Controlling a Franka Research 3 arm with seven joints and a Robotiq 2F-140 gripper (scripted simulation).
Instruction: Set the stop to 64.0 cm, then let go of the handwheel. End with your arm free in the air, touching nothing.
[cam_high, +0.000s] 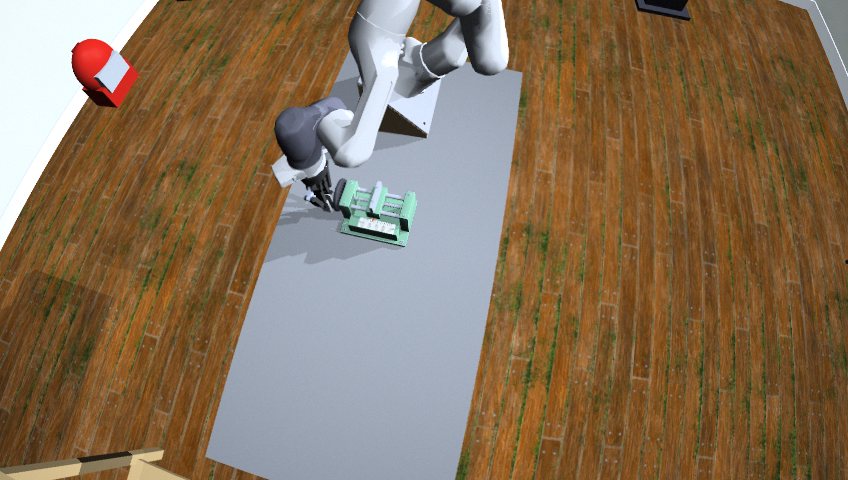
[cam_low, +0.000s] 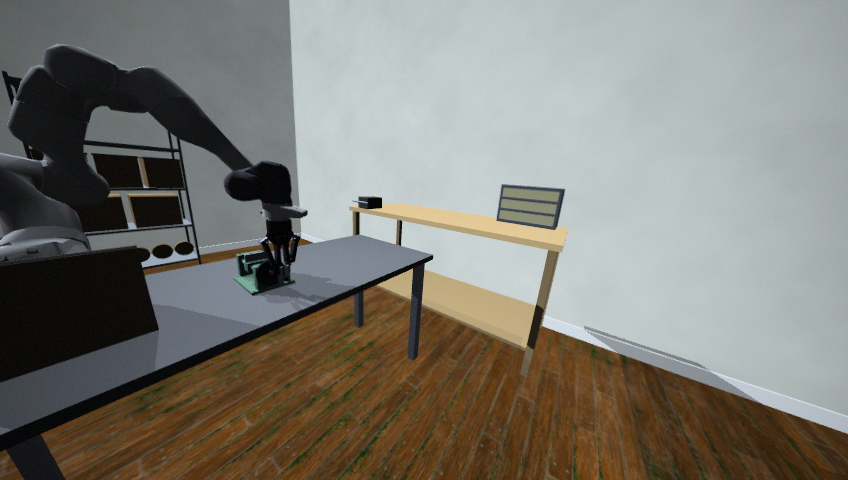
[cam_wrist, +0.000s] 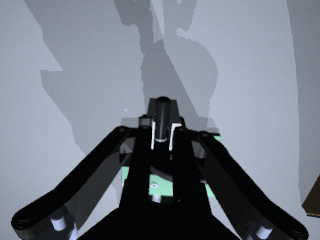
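A green stop device (cam_high: 410, 208) (cam_low: 254, 287) (cam_wrist: 166, 188) stands on the grey table. Its dark handwheel (cam_high: 339, 193) (cam_low: 266, 275) is on the end beside my gripper. The stop's carriage (cam_high: 376, 200) sits between the end blocks on rails. The white scale (cam_high: 377, 226) has a small red mark left of its middle; its numbers are too small to read. My gripper (cam_high: 329, 206) (cam_low: 285, 275) (cam_wrist: 162, 109) points down at the handwheel, shut on its black handle (cam_wrist: 162, 111), which shows between the fingertips. The fingers hide much of the wheel in the wrist view.
The grey table (cam_high: 357, 356) (cam_low: 357, 252) carries the device and the arm's wedge-shaped mount (cam_high: 416, 115). A wooden bench (cam_low: 452, 220) with a small drawer rack (cam_low: 529, 206) stands by the wall. A shelf rack (cam_low: 190, 226) stands behind the arm.
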